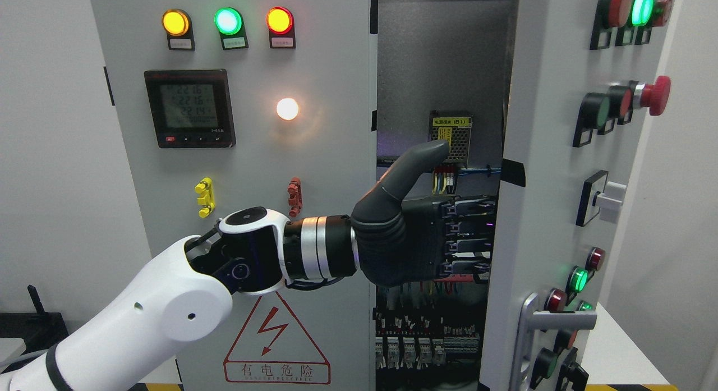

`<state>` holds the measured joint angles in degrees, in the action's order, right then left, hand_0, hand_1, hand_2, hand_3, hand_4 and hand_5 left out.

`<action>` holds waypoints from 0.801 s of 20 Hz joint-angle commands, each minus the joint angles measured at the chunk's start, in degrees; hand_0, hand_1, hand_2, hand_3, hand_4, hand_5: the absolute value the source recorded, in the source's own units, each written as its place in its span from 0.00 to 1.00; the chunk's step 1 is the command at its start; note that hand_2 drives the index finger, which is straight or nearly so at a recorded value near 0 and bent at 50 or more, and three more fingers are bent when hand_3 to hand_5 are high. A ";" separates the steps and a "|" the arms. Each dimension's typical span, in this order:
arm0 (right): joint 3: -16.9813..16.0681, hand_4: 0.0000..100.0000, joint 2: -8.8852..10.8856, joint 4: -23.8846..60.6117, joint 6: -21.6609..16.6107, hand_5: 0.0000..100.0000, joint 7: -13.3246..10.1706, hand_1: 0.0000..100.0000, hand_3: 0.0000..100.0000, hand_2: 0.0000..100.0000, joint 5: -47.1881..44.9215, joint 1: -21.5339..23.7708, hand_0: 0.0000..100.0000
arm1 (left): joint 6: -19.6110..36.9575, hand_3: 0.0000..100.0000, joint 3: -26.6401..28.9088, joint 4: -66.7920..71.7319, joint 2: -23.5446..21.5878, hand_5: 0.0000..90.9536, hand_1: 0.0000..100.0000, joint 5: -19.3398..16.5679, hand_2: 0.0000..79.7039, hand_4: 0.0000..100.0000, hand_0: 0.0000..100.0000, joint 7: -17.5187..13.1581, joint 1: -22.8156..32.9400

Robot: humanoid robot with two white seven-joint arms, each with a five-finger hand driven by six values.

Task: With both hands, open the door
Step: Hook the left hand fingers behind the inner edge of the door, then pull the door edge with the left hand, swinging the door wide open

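- Your left hand (pixel 418 234), dark grey with a white arm, reaches across into the gap of the grey metal cabinet.
- Its fingers (pixel 468 234) go flat against the inside edge of the right grey door (pixel 547 155), thumb sticking up, so it can push the door wider.
- It seems to hold nothing, but the fingertips are hidden behind the door edge.
- That door stands partly open, swung toward you.
- The left door with coloured lights (pixel 235 127) is shut.
- Your right hand is not in view.

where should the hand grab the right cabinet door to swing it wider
On its free inner edge, coming from the left through the gap. The right door already stands ajar, exposing that vertical edge, and the left hand has its fingers reaching behind it. The silver handle faces outward, lower down.
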<state>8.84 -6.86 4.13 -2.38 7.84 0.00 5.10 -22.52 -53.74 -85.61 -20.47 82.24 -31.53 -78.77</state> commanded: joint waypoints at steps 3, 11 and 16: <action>0.03 0.00 0.00 0.00 0.01 0.00 -0.02 0.00 0.00 0.00 -1.67 0.00 0.38 | 0.02 0.00 0.65 0.53 8.07 0.00 0.00 -3.93 0.00 0.00 0.00 2.69 1.78; -0.05 0.00 0.00 0.00 0.01 0.00 -0.02 0.00 0.00 0.00 -1.67 0.00 0.38 | 0.11 0.00 -1.53 4.12 10.62 0.00 0.00 -2.96 0.00 0.00 0.00 3.85 -1.03; -0.05 0.00 0.00 0.00 0.01 0.00 -0.02 0.00 0.00 0.00 -1.67 0.00 0.38 | 1.69 0.00 -5.32 6.24 12.30 0.00 0.00 -1.56 0.00 0.00 0.00 3.93 -4.20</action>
<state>8.83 -6.86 4.13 -2.38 7.84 0.00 5.10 -21.71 -55.13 -82.84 -12.59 79.79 -27.69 -80.30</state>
